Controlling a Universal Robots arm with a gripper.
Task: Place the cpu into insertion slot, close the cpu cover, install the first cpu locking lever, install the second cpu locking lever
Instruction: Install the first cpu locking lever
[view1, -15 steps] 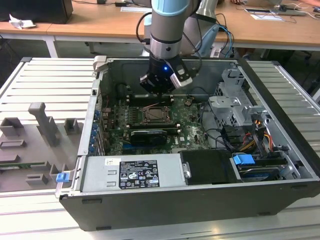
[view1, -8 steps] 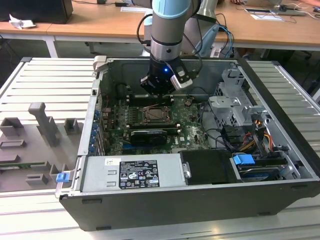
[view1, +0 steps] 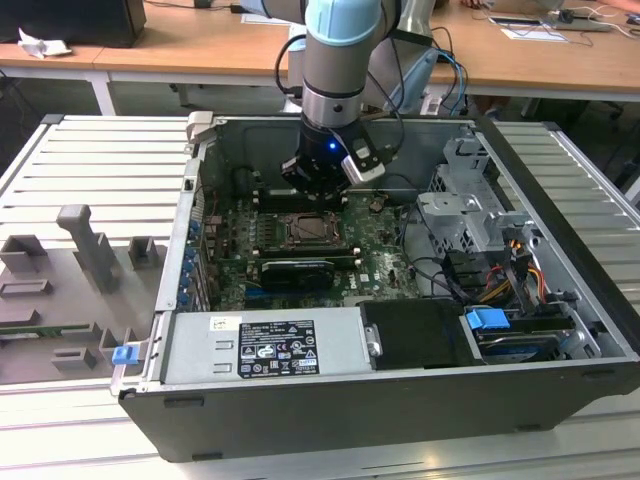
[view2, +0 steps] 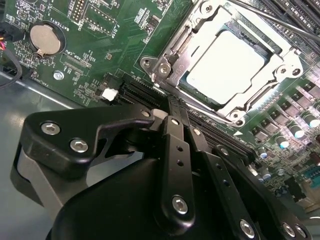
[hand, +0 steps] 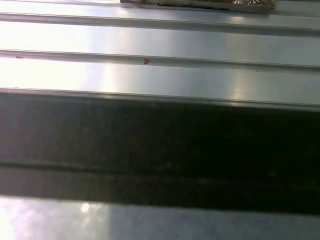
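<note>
In the second wrist view the cpu (view2: 225, 67), a flat silvery square, lies in its socket on the green board. The cpu cover (view2: 280, 67), a silvery frame, lies flat around it. A thin metal locking lever (view2: 280, 22) runs slanting along the socket's far side. My gripper (view2: 171, 105) is shut with nothing between its black fingers (view2: 176, 145). Its tips hover just off the socket's near corner by a metal hinge piece (view2: 162, 67). In the exterior view the gripper (view1: 318, 190) hangs inside the open computer case, right behind the socket (view1: 306, 231).
A long black card (view1: 295, 270) lies in front of the socket. The grey power supply (view1: 265, 345) sits at the case front, and a drive cage (view1: 470, 215) with cables at the exterior view's right. Grey fixtures (view1: 90, 250) stand left of the case. A coin battery (view2: 44, 39) is on the board.
</note>
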